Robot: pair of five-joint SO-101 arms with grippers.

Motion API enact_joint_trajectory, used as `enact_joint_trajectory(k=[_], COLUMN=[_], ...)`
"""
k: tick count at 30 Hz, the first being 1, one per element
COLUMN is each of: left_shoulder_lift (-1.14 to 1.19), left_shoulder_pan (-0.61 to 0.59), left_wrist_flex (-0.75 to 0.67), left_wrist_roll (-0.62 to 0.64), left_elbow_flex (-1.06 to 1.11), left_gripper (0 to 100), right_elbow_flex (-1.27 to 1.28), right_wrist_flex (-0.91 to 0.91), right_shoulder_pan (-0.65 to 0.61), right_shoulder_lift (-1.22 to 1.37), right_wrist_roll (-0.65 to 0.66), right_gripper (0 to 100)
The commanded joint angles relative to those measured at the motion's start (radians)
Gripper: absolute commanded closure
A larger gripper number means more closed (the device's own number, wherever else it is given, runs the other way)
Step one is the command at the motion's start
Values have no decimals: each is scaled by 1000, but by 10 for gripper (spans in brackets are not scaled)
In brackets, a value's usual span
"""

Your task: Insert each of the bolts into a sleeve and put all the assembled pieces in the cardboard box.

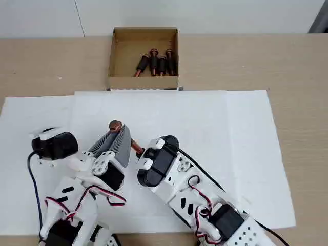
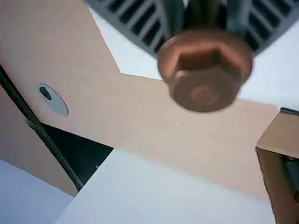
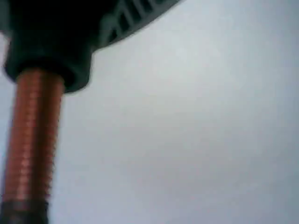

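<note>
Claws meet low on the white paper [image 1: 230, 143]. The left claw [image 1: 117, 137] is clenched on a copper bolt [image 2: 203, 70] just under its hex head, and the thread slants into a black sleeve [image 3: 46, 42] at the right claw [image 1: 142, 152], whose grip I cannot tell. At the paper's far edge, the cardboard box [image 1: 143, 82] on the tabletop [image 1: 287, 61] holds four assembled pieces [image 1: 158, 62].

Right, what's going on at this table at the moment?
The left arm's fingers are closed on a copper bolt just below its hex head, over the white sheet. The right arm is close up against it; its wrist view shows the threaded shank running into what looks like a black sleeve. Four assembled pieces already lie in the cardboard box.
</note>
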Motion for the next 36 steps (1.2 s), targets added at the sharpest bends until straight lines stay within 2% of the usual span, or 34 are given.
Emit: enact_joint_trajectory(k=[1,6,13,17,24,32,36], left_shoulder_lift=[-3,-3,0,0,2,2,3], left_shoulder_pan=[11,95,101,95,92,-12,-20], left_wrist_flex=[-21,66,130,124,129,129,132], left_wrist_roll=[6,5,0,-71,-97,-150,-160], left_elbow_flex=[-4,-2,-1,-1,-1,-21,-54], left_gripper=[995,995,994,990,800,794,794], right_elbow_flex=[-21,-26,-28,-28,-26,-21,-20], right_wrist_flex=[-44,-90,-90,-90,-85,-82,-82], right_shoulder_pan=[-10,7,7,7,7,7,7], right_shoulder_lift=[-10,-10,-10,-10,-10,-10,-10], right_wrist_roll=[14,15,15,15,15,14,14], right_gripper=[995,995,995,995,995,995,995])
